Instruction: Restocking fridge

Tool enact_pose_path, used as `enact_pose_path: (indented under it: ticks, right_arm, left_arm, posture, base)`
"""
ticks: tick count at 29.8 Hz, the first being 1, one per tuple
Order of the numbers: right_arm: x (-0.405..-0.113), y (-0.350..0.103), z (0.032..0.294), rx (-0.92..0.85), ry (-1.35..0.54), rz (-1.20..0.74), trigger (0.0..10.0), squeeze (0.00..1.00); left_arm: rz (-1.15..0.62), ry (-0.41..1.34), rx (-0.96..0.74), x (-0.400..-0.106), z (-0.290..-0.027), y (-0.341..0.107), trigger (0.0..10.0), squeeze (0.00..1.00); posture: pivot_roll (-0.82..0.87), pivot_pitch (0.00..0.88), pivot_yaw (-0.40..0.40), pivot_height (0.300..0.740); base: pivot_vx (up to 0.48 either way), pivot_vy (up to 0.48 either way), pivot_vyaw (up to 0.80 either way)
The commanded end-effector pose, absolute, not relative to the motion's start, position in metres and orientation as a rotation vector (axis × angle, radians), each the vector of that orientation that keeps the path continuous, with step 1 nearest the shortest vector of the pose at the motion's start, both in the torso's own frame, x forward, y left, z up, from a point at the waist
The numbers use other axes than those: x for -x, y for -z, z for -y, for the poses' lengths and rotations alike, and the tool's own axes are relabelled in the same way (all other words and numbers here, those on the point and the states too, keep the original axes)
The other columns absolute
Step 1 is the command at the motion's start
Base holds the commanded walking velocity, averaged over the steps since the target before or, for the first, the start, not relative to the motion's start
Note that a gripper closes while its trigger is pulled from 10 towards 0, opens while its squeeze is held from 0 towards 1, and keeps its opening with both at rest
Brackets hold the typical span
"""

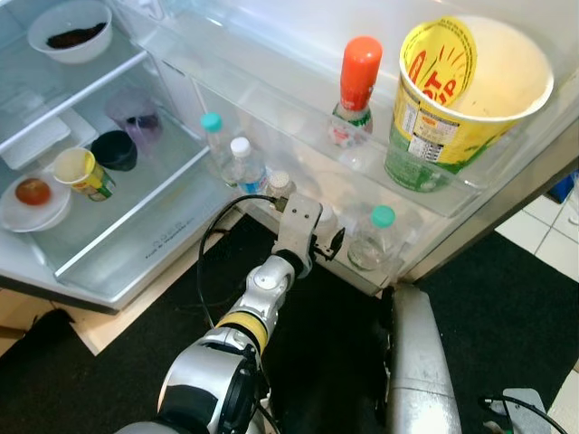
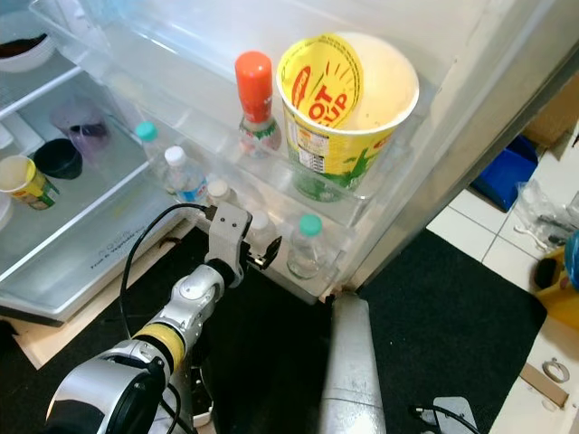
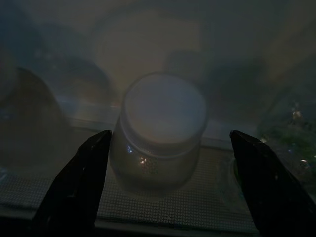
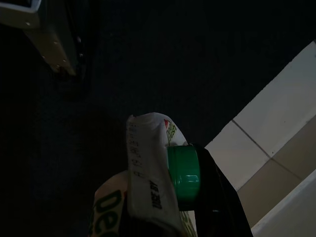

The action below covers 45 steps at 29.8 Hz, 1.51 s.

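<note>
Open fridge door seen from above, with the left arm reaching into the lower door shelf (image 1: 398,271). Your left gripper (image 3: 168,182) stands with its two black fingers (image 3: 79,182) spread wide, one on either side of a small white-capped jar (image 3: 160,131) that sits on the shelf floor; neither finger touches it, so the gripper is open and empty. To either side of the jar stand a teal-capped bottle (image 1: 373,237) and a white-capped water bottle (image 1: 244,165), both close by. The upper door shelf (image 1: 271,90) above carries a red-capped sauce bottle (image 1: 355,90) and a large yellow noodle cup (image 1: 457,99). Your right gripper (image 4: 197,197) hangs low over the dark mat (image 4: 98,98) near the tiled floor (image 4: 271,148), clamped on a green-capped packet (image 4: 153,182), which appears to be the item awaiting a place. If the jar has just been set down, draw the left wrist straight back along the finger axis, keeping the fingers apart, so neither pad clips the jar or its neighbours. If instead it is to be shifted, centre it between the fingers before closing. Keep the wrist below the upper shelf as you move; the gap between the bottles is narrow.
</note>
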State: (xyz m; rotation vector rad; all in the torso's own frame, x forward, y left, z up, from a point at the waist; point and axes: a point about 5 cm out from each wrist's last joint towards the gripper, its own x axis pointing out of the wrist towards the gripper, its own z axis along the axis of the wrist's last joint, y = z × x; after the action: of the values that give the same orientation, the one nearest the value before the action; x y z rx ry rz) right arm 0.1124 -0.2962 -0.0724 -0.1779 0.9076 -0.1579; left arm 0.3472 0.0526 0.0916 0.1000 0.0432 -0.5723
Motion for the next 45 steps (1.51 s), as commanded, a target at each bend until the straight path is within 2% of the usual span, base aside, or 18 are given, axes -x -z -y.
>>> enact_pose_path:
  ticks: [1, 9, 10, 11, 28, 36, 37, 40, 45]
  right_arm:
    - [-0.093, 0.077, 0.299, 0.178, 0.163, -0.958, 10.0, 0.00]
    - [-0.087, 0.076, 0.300, 0.179, 0.165, -0.950, 10.0, 0.00]
    - [-0.087, 0.076, 0.300, 0.179, 0.165, -0.947, 10.0, 0.00]
    - [-0.087, 0.076, 0.300, 0.178, 0.165, -0.943, 10.0, 0.00]
    - [-0.101, 0.071, 0.301, 0.185, 0.158, -0.901, 10.0, 0.00]
    - [-0.133, 0.059, 0.298, 0.185, 0.137, -0.770, 10.0, 0.00]
    - [-0.149, 0.052, 0.298, 0.183, 0.129, -0.712, 10.0, 0.00]
    - [-0.159, 0.048, 0.297, 0.187, 0.123, -0.692, 10.0, 0.00]
    - [-0.165, 0.047, 0.296, 0.187, 0.122, -0.688, 10.0, 0.00]
  left_arm:
    - [-0.044, 0.590, -0.114, -0.342, -0.044, -0.088, 10.0, 0.00]
    - [0.001, 0.585, -0.152, -0.349, -0.037, -0.102, 10.0, 0.00]
    - [-0.002, 0.597, -0.159, -0.348, -0.035, -0.101, 6.7, 0.00]
    - [-0.008, 0.611, -0.168, -0.347, -0.033, -0.099, 0.0, 0.00]
    - [-0.018, 0.589, -0.205, -0.346, -0.040, -0.094, 0.0, 0.00]
    - [0.116, 0.471, 0.042, -0.363, -0.069, -0.125, 0.0, 0.00]
    - [0.176, 0.439, 0.112, -0.365, -0.087, -0.131, 0.0, 0.00]
    - [0.176, 0.396, 0.150, -0.360, -0.108, -0.123, 0.0, 0.00]
    - [0.174, 0.360, 0.201, -0.355, -0.126, -0.115, 0.0, 0.00]
  posture:
    - [-0.22, 0.438, 0.024, 0.537]
    - [-0.24, 0.454, 0.026, 0.537]
    - [-0.24, 0.456, 0.027, 0.537]
    - [-0.24, 0.455, 0.028, 0.537]
    - [-0.24, 0.424, 0.035, 0.537]
    - [-0.22, 0.358, 0.057, 0.537]
    - [-0.19, 0.331, 0.057, 0.537]
    - [-0.18, 0.308, 0.057, 0.537]
    - [-0.17, 0.287, 0.055, 0.537]
  base:
    - [0.000, 0.000, 0.00]
    - [0.000, 0.000, 0.00]
    - [0.000, 0.000, 0.00]
    - [0.000, 0.000, 0.00]
    - [0.000, 0.000, 0.00]
    - [0.000, 0.000, 0.00]
    - [0.000, 0.000, 0.00]
    - [0.000, 0.000, 0.00]
    - [0.000, 0.000, 0.00]
